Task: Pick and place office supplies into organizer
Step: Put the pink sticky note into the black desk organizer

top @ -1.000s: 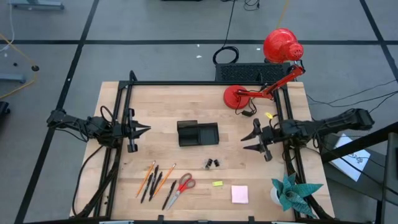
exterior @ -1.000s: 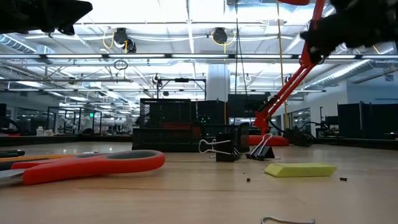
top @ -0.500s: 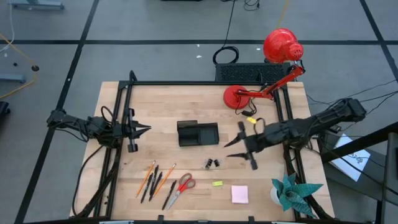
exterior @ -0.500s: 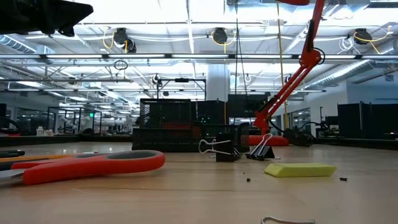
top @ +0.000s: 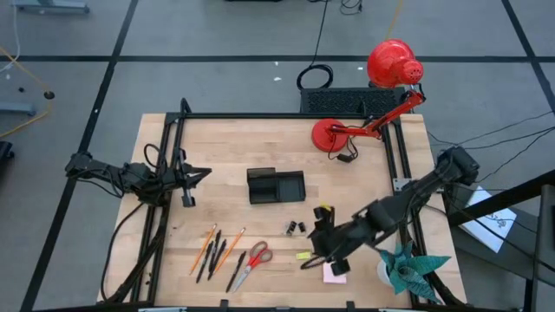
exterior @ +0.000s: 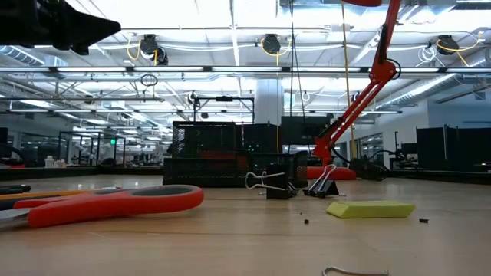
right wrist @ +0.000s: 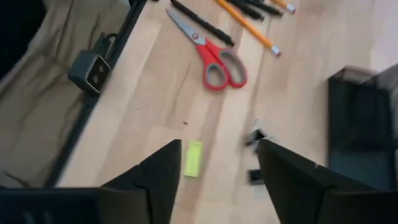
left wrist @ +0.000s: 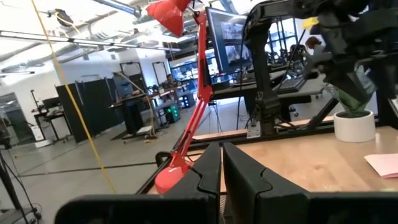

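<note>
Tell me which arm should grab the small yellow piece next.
Right. Its pincer hangs open over the yellow piece, beside the sticky pad. The left pincer sits shut at the table's far left edge.

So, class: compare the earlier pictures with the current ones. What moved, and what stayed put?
The right tool swung from beside the lamp base down toward the table's near edge, now open above the yellow piece and pink pad, holding nothing. The left tool, shut, barely shifted. Scissors, pencils, clips and organizer stayed put.
</note>
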Controlling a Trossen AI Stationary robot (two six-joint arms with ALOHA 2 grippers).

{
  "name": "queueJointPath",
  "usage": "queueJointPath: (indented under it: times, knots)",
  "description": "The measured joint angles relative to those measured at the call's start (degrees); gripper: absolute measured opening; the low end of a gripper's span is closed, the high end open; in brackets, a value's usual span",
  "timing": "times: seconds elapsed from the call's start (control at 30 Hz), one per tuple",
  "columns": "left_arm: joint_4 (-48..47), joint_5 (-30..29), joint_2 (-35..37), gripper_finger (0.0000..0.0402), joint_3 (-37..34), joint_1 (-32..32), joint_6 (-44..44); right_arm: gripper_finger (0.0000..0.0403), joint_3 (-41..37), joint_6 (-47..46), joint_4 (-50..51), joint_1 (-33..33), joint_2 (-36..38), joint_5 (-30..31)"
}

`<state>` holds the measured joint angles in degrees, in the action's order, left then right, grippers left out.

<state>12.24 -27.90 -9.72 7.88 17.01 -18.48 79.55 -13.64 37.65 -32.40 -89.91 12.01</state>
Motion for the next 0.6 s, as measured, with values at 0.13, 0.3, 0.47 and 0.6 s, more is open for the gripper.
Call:
queueJointPath:
  times: [0.13,0.3,0.47,0.6]
  knots:
    - [-0.08,-0.51,-0.02,0.0026,0.0,-0.02,-0.94,0.0242,0.01,-8.45,0.39,-2.27,-3.1,-1.02]
    - [-0.28,-0.71,-0.02,0.0026,0.0,0.0,-1.75,0.0246,0.0,-20.95,1.6,-4.41,-6.14,-9.69]
    - [-0.32,-0.72,-0.02,0.0026,0.0,-0.02,-2.56,0.0247,0.0,-33.2,2.92,-6.17,-9.11,-11.91]
    - [-0.5,-0.72,-0.02,0.0026,0.0,-0.02,-3.2,0.0247,0.0,-38.72,2.93,-8.11,-12.04,-12.31]
